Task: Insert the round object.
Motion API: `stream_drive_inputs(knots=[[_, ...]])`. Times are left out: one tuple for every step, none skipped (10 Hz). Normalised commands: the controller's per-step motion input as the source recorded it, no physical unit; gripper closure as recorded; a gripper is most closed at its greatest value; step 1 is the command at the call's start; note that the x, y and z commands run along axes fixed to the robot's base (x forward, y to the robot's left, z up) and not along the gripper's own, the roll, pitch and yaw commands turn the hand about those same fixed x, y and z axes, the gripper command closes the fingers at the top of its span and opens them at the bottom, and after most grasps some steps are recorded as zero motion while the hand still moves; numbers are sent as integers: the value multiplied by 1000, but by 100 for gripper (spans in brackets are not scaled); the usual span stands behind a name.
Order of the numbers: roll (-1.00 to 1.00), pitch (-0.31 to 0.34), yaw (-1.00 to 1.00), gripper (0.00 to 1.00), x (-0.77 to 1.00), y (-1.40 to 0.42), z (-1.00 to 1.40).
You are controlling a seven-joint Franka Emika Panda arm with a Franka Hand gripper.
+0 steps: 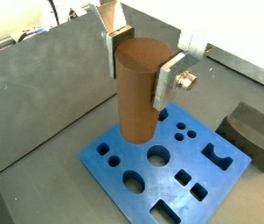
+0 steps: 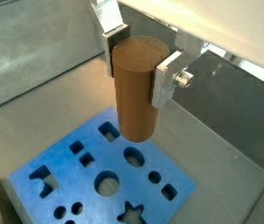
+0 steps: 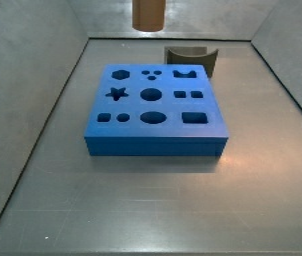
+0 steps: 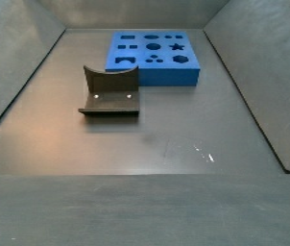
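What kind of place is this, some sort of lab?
Likely a robot test bench: a grey walled bin holds a blue block with shaped holes, and the tool grips a wooden peg above it.

We are looking into a robotics test cell in a lab: a bare grey metal floor (image 3: 154,190) boxed in by sloping grey walls (image 4: 19,77), with a blue block (image 3: 154,105) cut with shaped holes. Above it we see the gripper (image 1: 141,59) clamping a brown wooden peg (image 1: 137,92), while a dark curved piece (image 4: 109,91) sits nearby on the floor.
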Motion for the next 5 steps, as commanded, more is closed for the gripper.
stream_drive_inputs(knots=[[134, -61, -9, 100, 17, 89, -994], [130, -59, 0, 100, 0, 123, -1000], [123, -66, 0, 100, 0, 180, -983], [93, -67, 0, 100, 0, 254, -1000], [76, -74, 0, 100, 0, 283, -1000]])
